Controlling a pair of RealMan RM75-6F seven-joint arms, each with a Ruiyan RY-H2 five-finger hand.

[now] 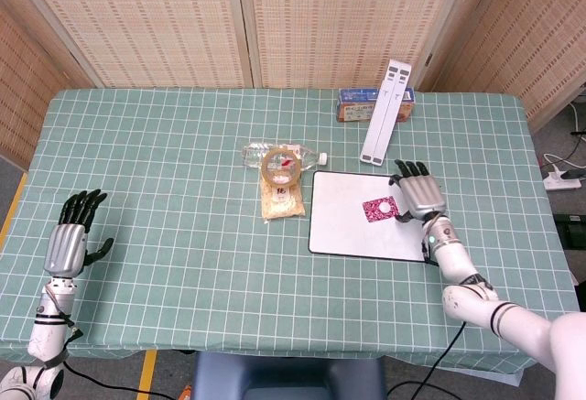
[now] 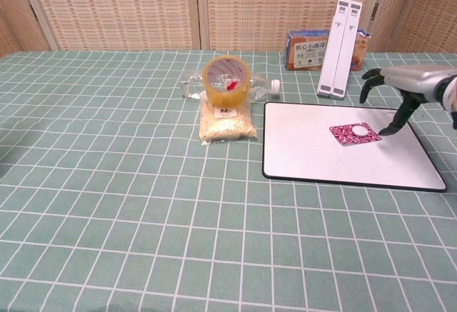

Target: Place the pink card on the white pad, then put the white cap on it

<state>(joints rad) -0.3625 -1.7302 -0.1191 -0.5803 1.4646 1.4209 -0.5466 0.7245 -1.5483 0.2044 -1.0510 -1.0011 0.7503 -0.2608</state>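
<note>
Right hand [image 2: 400, 94], fingers spread and empty, hovers beside round white cap [image 2: 360, 131] on patterned pink card [image 2: 345, 133].

A staged test booth is showing: woven screens [image 1: 311, 16] are enclosing a tabletop [image 1: 183, 235] wearing green checked cloth.

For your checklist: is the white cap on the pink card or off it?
On: the white cap sits on the pink card, apart from the right hand.
</note>
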